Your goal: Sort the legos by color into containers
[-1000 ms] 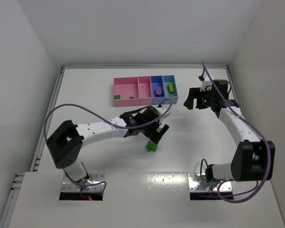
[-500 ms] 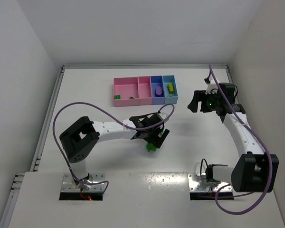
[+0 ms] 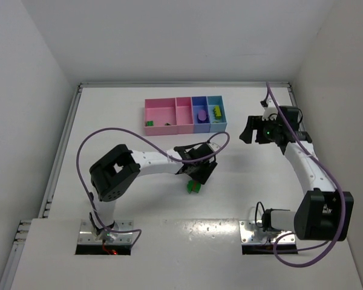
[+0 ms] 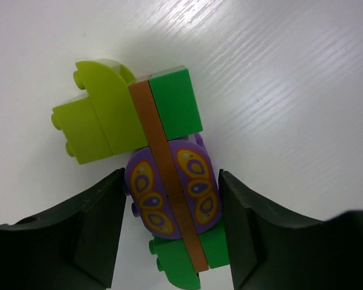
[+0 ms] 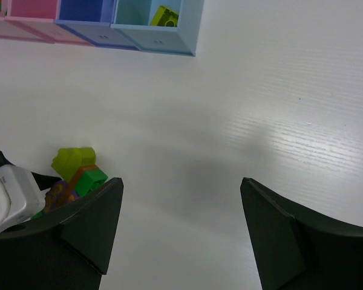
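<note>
A clump of joined legos (image 3: 194, 186) lies on the white table in front of the containers (image 3: 184, 115). In the left wrist view it shows a purple lego (image 4: 169, 193) with yellow ovals, green bricks (image 4: 175, 99), a yellow-green brick (image 4: 94, 118) and a salmon-brown strip (image 4: 150, 121). My left gripper (image 4: 171, 181) is down over the clump, its two fingers pressed against either side of the purple lego. My right gripper (image 3: 249, 130) hangs open and empty to the right of the trays; its wrist view catches the clump (image 5: 78, 172) at the lower left.
The wide pink tray (image 3: 160, 107) holds a green lego (image 3: 149, 124). A purple lego (image 3: 201, 115) sits in the purple-blue tray. A yellow-green lego (image 3: 216, 111) lies in the light blue tray (image 5: 154, 27). The narrow pink tray (image 3: 183, 109) stands between them.
My left gripper has come down over the clump and its jaws have narrowed onto the purple lego. The right arm shifted slightly right and is still moving.
</note>
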